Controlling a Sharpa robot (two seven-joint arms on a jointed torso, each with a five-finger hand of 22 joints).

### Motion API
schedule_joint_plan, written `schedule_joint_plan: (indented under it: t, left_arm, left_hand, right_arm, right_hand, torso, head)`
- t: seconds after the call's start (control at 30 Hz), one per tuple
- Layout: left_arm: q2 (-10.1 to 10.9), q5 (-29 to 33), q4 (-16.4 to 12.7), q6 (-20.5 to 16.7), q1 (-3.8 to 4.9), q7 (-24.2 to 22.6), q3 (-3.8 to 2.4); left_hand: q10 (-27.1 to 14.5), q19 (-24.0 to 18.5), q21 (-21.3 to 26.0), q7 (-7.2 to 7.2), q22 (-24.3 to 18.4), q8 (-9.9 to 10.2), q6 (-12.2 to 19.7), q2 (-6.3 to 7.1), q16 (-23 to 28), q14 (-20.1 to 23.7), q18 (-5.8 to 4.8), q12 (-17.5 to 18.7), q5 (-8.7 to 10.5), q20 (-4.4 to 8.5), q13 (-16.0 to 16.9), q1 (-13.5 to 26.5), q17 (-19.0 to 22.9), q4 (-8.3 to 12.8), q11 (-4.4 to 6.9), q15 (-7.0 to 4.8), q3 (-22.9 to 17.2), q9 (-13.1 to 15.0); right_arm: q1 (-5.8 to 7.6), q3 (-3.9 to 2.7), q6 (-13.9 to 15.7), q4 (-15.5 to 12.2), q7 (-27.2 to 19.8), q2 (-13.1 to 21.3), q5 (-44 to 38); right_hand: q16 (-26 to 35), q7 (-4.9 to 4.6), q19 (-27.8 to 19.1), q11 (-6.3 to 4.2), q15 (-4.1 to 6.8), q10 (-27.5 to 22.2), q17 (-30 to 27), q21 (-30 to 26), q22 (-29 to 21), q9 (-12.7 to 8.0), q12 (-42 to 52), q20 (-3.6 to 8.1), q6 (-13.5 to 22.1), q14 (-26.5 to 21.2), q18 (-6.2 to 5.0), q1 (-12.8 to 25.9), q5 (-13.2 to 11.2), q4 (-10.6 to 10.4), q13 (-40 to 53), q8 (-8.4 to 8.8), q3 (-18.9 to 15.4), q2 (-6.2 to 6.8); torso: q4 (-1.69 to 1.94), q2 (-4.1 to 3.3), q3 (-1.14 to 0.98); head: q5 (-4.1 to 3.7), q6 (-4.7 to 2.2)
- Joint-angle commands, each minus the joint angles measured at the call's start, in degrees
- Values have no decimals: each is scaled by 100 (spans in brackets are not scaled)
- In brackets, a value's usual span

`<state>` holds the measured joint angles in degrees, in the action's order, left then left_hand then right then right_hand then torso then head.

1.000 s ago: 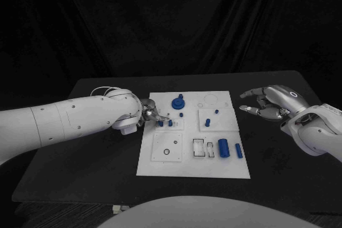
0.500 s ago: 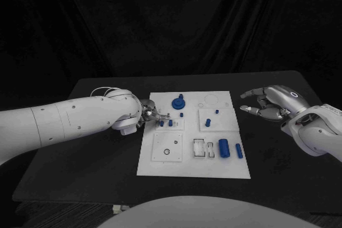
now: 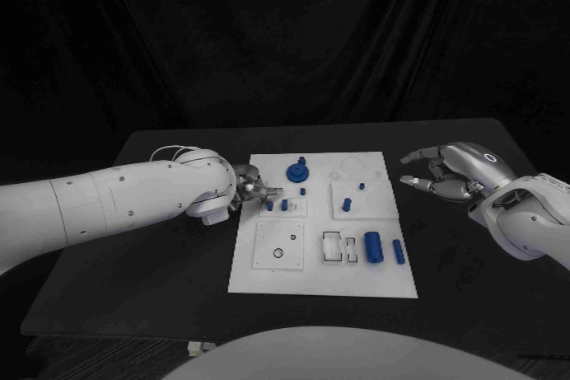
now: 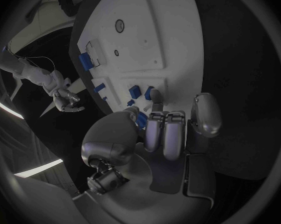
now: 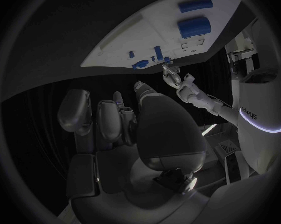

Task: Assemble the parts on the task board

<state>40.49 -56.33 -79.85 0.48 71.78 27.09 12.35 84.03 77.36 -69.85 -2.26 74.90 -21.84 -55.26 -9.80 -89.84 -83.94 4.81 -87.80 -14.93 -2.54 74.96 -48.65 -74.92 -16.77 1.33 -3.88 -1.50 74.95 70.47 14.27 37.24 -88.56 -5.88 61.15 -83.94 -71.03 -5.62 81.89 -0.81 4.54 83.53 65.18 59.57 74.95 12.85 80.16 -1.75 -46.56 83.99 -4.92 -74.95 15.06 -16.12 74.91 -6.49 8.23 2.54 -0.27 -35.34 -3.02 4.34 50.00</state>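
Note:
The white task board [image 3: 311, 279] lies in the middle of the black table. Blue parts on it: a round toothed piece [image 3: 297, 171] at the back, two short pegs [image 3: 277, 204] near the left edge, a peg [image 3: 346, 204], a thick cylinder [image 3: 373, 246] and a thinner one [image 3: 398, 251]. My left hand [image 3: 250, 186] hovers at the board's left edge just behind the two pegs. In the left wrist view its curled fingers [image 4: 160, 133] and thumb hold nothing. My right hand [image 3: 449, 172] hangs with its fingers spread, right of the board, holding nothing.
A square plate with a small round hole [image 3: 278, 246] and rectangular slots [image 3: 340, 246] sit at the board's front. Bare black table surrounds the board on all sides, and a dark curtain closes off the back.
My left hand has drawn back slightly from the two pegs. The right hand and the board's parts have stayed put.

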Motion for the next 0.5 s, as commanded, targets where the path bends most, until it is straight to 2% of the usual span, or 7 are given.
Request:
schedule_joint_plan:
  t: [0.03, 0.2, 0.27, 0.33, 0.4, 0.47, 0.5]
  left_arm:
    - [-7, 34, -9, -138, -9, -162, -4]
    - [47, 34, -22, -293, -8, -171, -4]
    - [95, 34, -58, -473, -3, -248, -5]
    - [168, -68, -121, -641, 15, -372, -5]
    - [256, -345, -214, -862, 67, -541, -6]
    - [311, -562, -273, -1077, 153, -708, -6]
    - [340, -692, -306, -1227, 232, -847, -7]
  left_hand:
    - [363, 35, 24, 16, 425, 17, 37, -35, -16, -606, 45, -2, -64, 21, 1291, -50, -1508, -1, 16, -26, 53, 66]
    - [362, 39, 21, 16, 431, 21, 37, -22, -16, -606, 44, -1, -77, 21, 1290, -82, -1508, 4, 16, -26, 67, 60]
    - [372, 59, 7, 21, 452, 22, 36, 119, -16, -606, 40, -10, 2, 22, 1298, -281, -1508, 22, 21, -29, 133, 55]
    - [382, 82, -2, 37, 478, 12, 22, 307, -16, -606, 34, -18, 340, 23, 1304, -610, -1508, 35, 15, -46, 232, 55]
    - [387, 96, -6, 29, 492, 12, 27, 390, -16, -606, 31, -22, 570, 26, 1308, -780, -1508, 34, 28, -45, 287, 53]
    - [400, 117, -22, 18, 509, 34, 67, 477, -16, -606, 27, -33, 717, 31, 1319, -877, -1508, 43, 26, -40, 355, 43]
    - [416, 131, -29, 16, 520, 49, 84, 539, -16, -606, 24, -47, 782, 30, 1332, -980, -1508, 51, 22, -41, 400, 33]
  right_arm:
    - [-17, -4, 11, 0, 61, 1, -7]
    - [-18, -4, 22, -1, 56, 8, -7]
    - [-18, -4, 26, -3, 54, 16, -7]
    - [-18, -4, 32, -5, 55, 23, -7]
    - [-18, -4, 40, -7, 58, 28, -7]
    - [-17, -4, 46, -8, 60, 31, -7]
    - [-17, -4, 50, -8, 58, 35, -7]
  right_hand:
    - [19, -6, 11, 46, -41, 7, 2, -11, 799, -8, -12, -45, -36, 198, -39, -21, 30, 5, 302, 10, 25, -35]
    - [18, -7, 12, 47, -41, 8, 3, -8, 800, -11, -11, -45, -38, 198, -38, -19, 34, 2, 303, 11, 28, -43]
    - [16, -8, 12, 48, -42, 10, 5, -12, 800, -12, -9, -45, -39, 199, -38, -13, 34, -4, 305, 12, 28, -48]
    - [16, -8, 12, 49, -42, 10, 5, -12, 800, -14, -9, -46, -40, 199, -38, -6, 34, -9, 305, 13, 27, -51]
    - [16, -8, 12, 49, -42, 7, 5, -14, 799, -15, -13, -46, -40, 199, -39, -1, 35, -13, 299, 14, 26, -53]
    - [14, -8, 12, 49, -43, 6, 7, -14, 799, -16, -15, -46, -41, 199, -39, 5, 35, -17, 297, 15, 25, -54]
    - [14, -8, 12, 49, -43, 6, 7, -14, 799, -16, -15, -46, -41, 199, -39, 5, 35, -17, 297, 15, 25, -54]
  torso:
    - [-7, 4, 2]
    - [-10, 3, 1]
    - [-10, 1, 1]
    - [-9, 2, 0]
    - [-7, -1, -1]
    - [-7, -2, -1]
    - [-6, -3, -2]
  head:
    - [12, 0]
    - [5, 0]
    - [-9, 0]
    - [-14, 0]
    - [-17, 0]
    - [-18, 0]
    - [-21, 0]
